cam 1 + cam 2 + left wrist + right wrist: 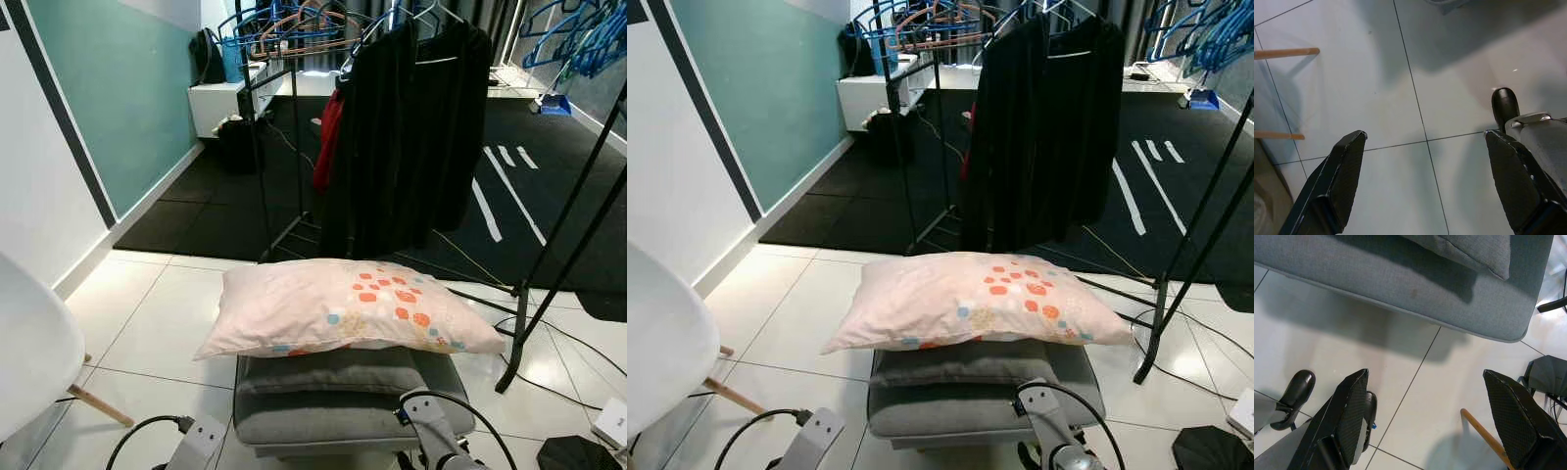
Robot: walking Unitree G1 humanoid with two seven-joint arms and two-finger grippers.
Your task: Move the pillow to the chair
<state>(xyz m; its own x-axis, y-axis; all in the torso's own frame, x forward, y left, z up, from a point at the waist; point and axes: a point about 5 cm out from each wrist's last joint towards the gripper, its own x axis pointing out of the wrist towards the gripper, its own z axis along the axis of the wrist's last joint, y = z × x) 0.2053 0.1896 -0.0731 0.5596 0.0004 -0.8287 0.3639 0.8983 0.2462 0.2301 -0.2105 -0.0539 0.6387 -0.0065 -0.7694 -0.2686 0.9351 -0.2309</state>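
Pillow (343, 305) atop grey stool (333, 416), white tiled floor (157, 323).

Bright, even room light and sharp head views. The glossy tiled floor (167, 323) shines pale, and the grey stool (1400, 284) throws a soft shadow on it. Only the nearest wrist-view edges blur slightly.

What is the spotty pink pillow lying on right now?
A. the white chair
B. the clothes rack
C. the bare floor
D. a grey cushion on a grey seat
D: the pillow rests on a grey cushion stacked on a grey padded seat, while the white chair stands apart at the robot's left.
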